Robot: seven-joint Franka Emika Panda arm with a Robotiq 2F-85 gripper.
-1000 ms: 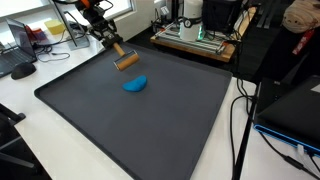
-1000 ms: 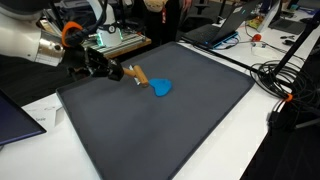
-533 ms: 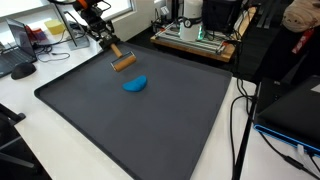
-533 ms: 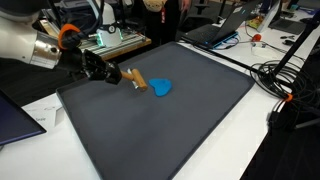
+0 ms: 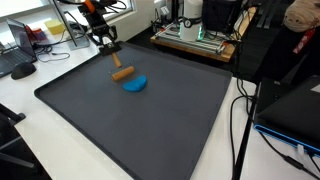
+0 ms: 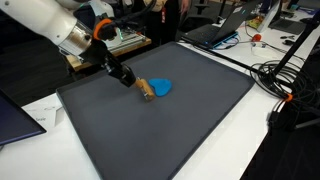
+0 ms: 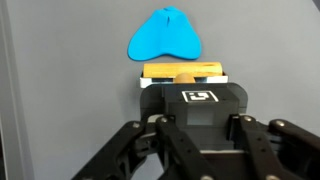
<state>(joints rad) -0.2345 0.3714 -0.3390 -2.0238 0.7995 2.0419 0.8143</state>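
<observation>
Wrist view: I find the black two-finger gripper (image 7: 183, 84) clenched on a small tan wooden roller with a metal frame (image 7: 160, 71), held by its handle. The flat blue rounded lump of soft material (image 7: 166, 35) lies at twelve o'clock of the wooden roller, just beside it; I cannot tell whether they touch. In an exterior view the wooden roller (image 5: 122, 72) sits low over the dark grey rubber mat (image 5: 150, 130), with the blue lump (image 5: 135, 84) at four o'clock. Contact with the mat cannot be confirmed. Judgement: the step in hand is bringing the wooden roller up to the blue lump. The next move calls for a level, steady push toward twelve o'clock.
</observation>
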